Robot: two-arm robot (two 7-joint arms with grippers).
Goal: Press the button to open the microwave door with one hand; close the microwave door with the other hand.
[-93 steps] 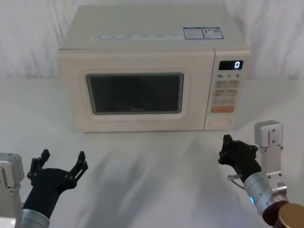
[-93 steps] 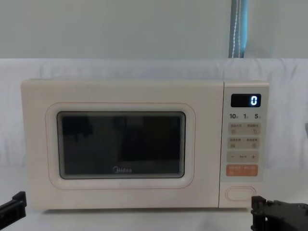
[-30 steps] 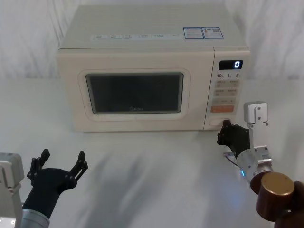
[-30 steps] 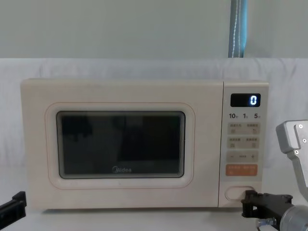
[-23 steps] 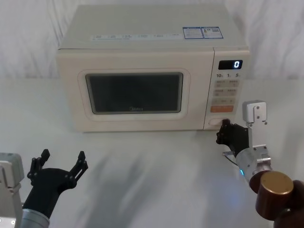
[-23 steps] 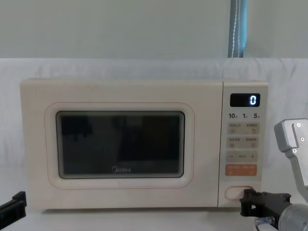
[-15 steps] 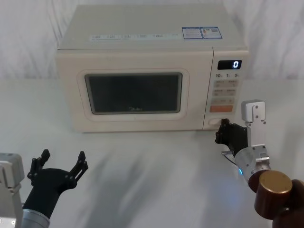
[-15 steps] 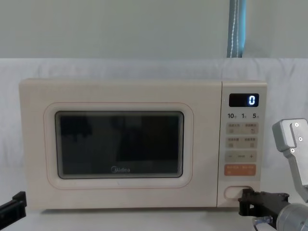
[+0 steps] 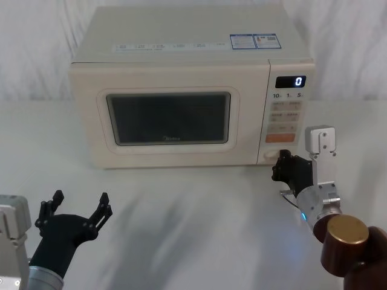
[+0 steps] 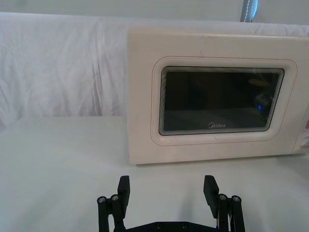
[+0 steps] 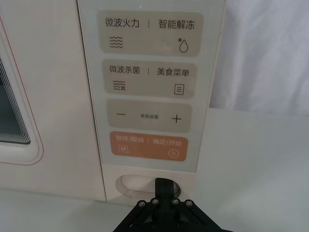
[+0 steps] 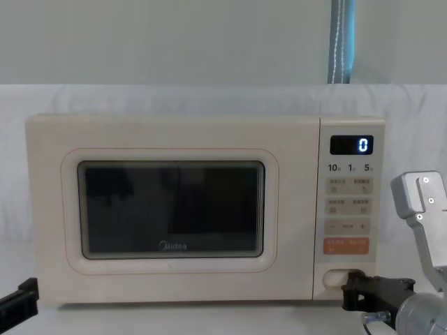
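The cream microwave (image 9: 181, 36) stands at the back of the table, its display (image 9: 291, 81) showing 0. The microwave door (image 9: 169, 118) (image 12: 171, 209) (image 10: 222, 104) looks flush with the control panel. My right gripper (image 9: 279, 169) (image 12: 347, 289) is shut, and in the right wrist view its joined tip (image 11: 164, 186) touches the right part of the pill-shaped button (image 11: 130, 183) (image 12: 335, 278) at the bottom of the panel. My left gripper (image 9: 72, 208) (image 10: 166, 188) hangs open and empty near the front left, well short of the door.
An orange key (image 11: 148, 146) sits just above the button, with beige labelled keys higher up. A white cloth (image 9: 199, 205) covers the table and the backdrop. Open table lies between my left gripper and the microwave front.
My right gripper has come forward from the front right and up against the button. The microwave has stayed in place. The left arm has not moved.
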